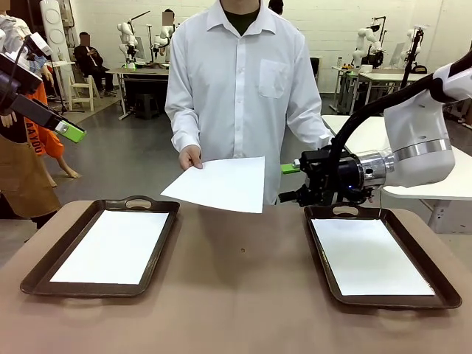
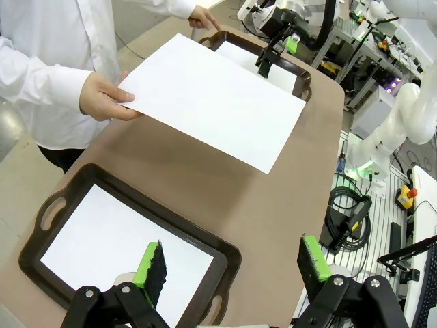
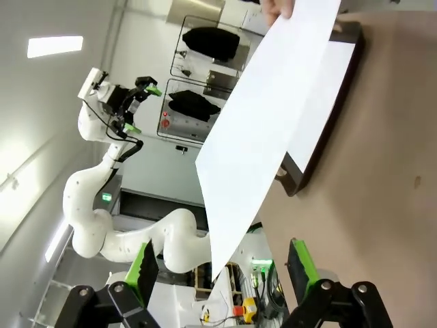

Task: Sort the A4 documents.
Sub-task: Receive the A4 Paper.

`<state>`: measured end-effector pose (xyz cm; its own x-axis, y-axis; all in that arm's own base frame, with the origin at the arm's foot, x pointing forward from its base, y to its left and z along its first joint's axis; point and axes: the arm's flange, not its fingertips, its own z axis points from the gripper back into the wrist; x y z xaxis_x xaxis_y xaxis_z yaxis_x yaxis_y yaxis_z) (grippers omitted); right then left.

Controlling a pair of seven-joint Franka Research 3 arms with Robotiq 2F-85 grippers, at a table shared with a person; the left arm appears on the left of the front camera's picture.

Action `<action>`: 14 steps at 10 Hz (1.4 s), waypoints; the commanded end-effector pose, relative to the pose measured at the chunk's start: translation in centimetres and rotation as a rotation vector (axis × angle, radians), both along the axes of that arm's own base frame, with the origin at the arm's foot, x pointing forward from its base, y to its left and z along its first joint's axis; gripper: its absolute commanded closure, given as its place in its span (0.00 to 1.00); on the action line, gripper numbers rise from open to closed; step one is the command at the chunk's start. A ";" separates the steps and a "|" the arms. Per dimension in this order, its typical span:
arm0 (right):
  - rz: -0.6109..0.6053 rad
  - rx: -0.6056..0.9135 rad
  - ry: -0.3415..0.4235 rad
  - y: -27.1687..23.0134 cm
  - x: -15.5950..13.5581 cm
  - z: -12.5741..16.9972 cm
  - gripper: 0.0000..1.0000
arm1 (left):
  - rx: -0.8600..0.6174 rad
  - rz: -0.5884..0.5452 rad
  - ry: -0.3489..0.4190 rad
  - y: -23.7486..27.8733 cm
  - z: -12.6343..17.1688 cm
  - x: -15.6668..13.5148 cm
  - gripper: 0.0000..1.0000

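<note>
A person's hand (image 1: 190, 157) holds one white A4 document (image 1: 221, 184) out flat above the table's far edge. My right gripper (image 1: 293, 181) stands open just right of that sheet's edge, turned toward it, not touching. In the right wrist view the sheet (image 3: 266, 123) slants down toward the gap of the right gripper (image 3: 223, 270). My left gripper (image 1: 70, 133) hangs raised at the far left; the left wrist view shows the left gripper (image 2: 232, 266) open, high over the left tray. Another document (image 1: 112, 245) lies in the left tray, a third (image 1: 371, 256) in the right tray.
Two dark brown handled trays, the left tray (image 1: 44, 274) and the right tray (image 1: 435, 284), rest on the brown table (image 1: 243, 287). The person stands at the far side, the other hand (image 2: 203, 16) near the right tray's handle. Bare tabletop lies between the trays.
</note>
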<state>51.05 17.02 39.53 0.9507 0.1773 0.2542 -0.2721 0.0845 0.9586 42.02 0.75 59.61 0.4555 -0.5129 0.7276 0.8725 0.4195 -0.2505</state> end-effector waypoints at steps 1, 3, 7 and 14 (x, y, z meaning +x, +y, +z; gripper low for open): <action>-0.053 -0.018 0.030 1.6 -0.3 -1.1 0.00 | 0.004 -0.003 -0.002 0.0 0.1 -0.1 0.00; -0.095 -0.037 0.015 2.7 0.0 -2.1 0.00 | 0.004 -0.003 -0.002 0.0 0.1 -0.1 0.00; -0.155 -0.008 -0.027 4.6 1.8 -2.3 0.00 | 0.004 -0.003 -0.002 0.0 0.1 -0.1 0.00; -0.208 0.066 0.029 6.9 4.1 -3.0 0.00 | 0.004 -0.003 -0.002 0.0 0.1 -0.1 0.00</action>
<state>54.73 23.35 36.55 0.9744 -0.0046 0.2246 -0.2228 0.1071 0.9690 42.02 0.75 59.61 0.4555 -0.5129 0.7276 0.8725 0.4195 -0.2505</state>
